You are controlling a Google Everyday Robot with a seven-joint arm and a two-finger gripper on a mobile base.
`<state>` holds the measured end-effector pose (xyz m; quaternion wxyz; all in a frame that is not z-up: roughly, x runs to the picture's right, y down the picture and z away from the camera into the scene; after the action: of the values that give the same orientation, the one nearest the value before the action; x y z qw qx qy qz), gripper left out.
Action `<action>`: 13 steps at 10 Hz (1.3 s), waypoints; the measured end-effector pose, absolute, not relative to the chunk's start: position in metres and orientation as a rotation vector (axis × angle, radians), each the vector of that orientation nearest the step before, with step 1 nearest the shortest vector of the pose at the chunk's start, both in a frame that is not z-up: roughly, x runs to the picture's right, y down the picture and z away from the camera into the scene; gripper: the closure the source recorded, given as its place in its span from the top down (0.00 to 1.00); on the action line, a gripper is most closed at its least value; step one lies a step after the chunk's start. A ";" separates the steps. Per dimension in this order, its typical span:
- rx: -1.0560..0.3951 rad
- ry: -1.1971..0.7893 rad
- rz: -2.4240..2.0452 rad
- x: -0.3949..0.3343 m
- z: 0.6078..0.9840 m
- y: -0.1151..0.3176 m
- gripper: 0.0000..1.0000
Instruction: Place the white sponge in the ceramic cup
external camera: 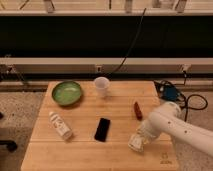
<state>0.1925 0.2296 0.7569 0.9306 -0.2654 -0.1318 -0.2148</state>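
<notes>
The ceramic cup [101, 86] is small, plain and white, and stands upright at the back middle of the wooden table [120, 100]. My white arm [172, 125] reaches in from the right. My gripper [136, 142] is low over the table's front right area, well in front of the cup and to its right. A pale blocky shape sits at the gripper's tip. I cannot tell whether it is the white sponge or part of the gripper. No separate sponge lies elsewhere on the table.
A round green bowl [67, 93] is at the back left. A white labelled bottle [60, 125] lies at the front left. A black phone [102, 129] lies in the middle front, left of the gripper. A small red object [137, 110] lies just behind the gripper. Cables [172, 95] lie on the floor beyond the table's right edge.
</notes>
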 end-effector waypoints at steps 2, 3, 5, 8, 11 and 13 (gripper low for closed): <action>-0.500 -0.252 -0.455 0.186 0.754 0.197 0.00; -0.479 -0.240 -0.466 0.182 0.751 0.183 0.00; -0.454 -0.231 -0.479 0.172 0.755 0.163 0.00; -0.425 -0.229 -0.492 0.157 0.768 0.128 0.00; -0.415 -0.231 -0.503 0.143 0.780 0.097 0.00; -0.406 -0.242 -0.513 0.126 0.786 0.072 0.00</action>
<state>0.1256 0.0723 0.7856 0.9398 -0.1989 -0.1186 -0.2515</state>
